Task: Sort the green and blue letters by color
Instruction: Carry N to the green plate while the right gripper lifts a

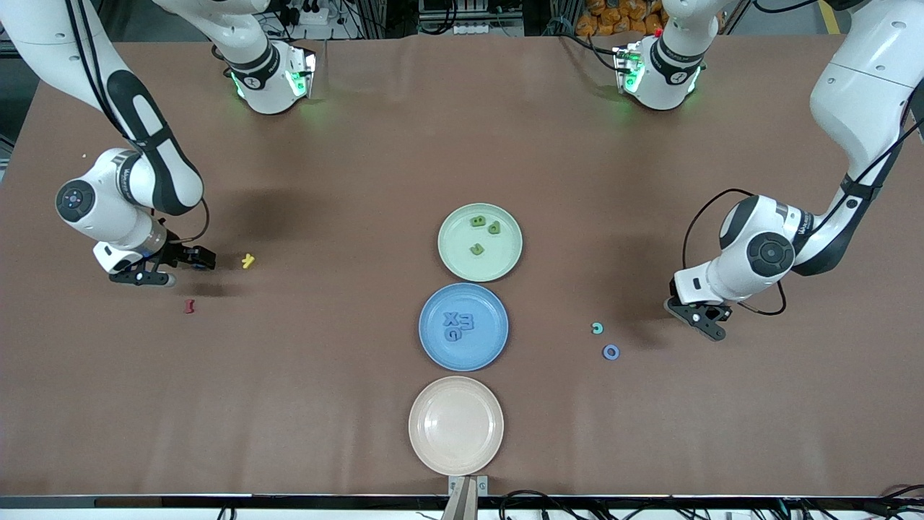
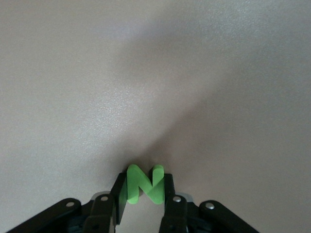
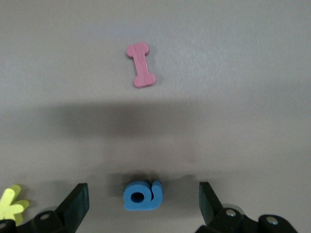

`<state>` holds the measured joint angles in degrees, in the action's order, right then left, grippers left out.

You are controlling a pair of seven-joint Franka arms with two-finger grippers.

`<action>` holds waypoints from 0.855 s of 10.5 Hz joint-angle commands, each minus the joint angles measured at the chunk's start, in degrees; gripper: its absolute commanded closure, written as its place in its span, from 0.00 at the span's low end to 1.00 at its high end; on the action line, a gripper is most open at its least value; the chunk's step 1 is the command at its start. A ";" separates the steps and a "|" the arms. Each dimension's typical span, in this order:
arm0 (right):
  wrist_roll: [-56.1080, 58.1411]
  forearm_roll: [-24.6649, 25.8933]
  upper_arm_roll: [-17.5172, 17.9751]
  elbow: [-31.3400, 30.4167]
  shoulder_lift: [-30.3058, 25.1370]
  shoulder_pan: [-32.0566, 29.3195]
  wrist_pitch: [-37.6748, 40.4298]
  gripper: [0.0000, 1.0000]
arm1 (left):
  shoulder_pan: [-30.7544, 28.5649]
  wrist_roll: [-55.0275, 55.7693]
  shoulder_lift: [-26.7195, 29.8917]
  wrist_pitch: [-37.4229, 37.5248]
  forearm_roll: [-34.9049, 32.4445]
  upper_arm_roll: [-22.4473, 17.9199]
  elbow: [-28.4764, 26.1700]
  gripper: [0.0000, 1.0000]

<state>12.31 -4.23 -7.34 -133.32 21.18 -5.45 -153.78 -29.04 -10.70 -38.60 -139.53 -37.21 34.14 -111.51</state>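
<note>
The green N point(image 2: 144, 184) is clamped in the left gripper point(image 2: 144, 194) — transfer to the green plate point(image 1: 505, 263) is judged next; the right gripper point(image 3: 143, 204) is spread around the blue letter point(image 3: 142, 195).

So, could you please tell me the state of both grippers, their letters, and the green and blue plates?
left gripper: shut on green N
green N: upright between the fingers
right gripper: open, straddling blue a
blue a: flat on table, ungripped
green plate: holds three green letters
blue plate: holds three blue letters
</note>
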 commanded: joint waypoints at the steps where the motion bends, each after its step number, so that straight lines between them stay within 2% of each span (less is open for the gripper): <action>1: -0.09 0.54 0.75 -4.05 -2.28 -1.67 -1.26 0.00 | 0.38 4.18 -0.07 -0.75 -0.76 0.31 -0.47 1.00; 3: -0.09 0.54 0.75 -4.32 -2.11 -2.11 -1.52 0.23 | 2.83 8.13 0.63 -0.75 -0.58 0.49 0.06 1.00; 5: -0.09 0.54 0.84 -4.32 -2.02 -2.02 -1.61 0.55 | 4.07 11.83 1.16 -0.57 -0.49 1.36 0.50 1.00; 6: -0.09 0.45 0.84 -4.23 -1.93 -2.11 -1.61 0.65 | 4.08 13.41 1.16 -0.31 -0.41 2.32 0.76 1.00; 8: -0.09 0.28 0.84 -4.06 -1.93 -2.02 -1.61 0.76 | 5.56 19.20 1.07 -0.22 -0.32 3.73 1.03 1.00; 9: -0.18 0.28 0.93 -3.79 -1.93 -2.02 -1.61 0.78 | 6.79 22.62 1.07 -0.13 -0.23 3.74 1.20 1.00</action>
<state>12.30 -4.24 -7.31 -135.71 20.60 -6.40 -154.77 -24.50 5.08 -38.51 -140.05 -37.21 37.47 -110.33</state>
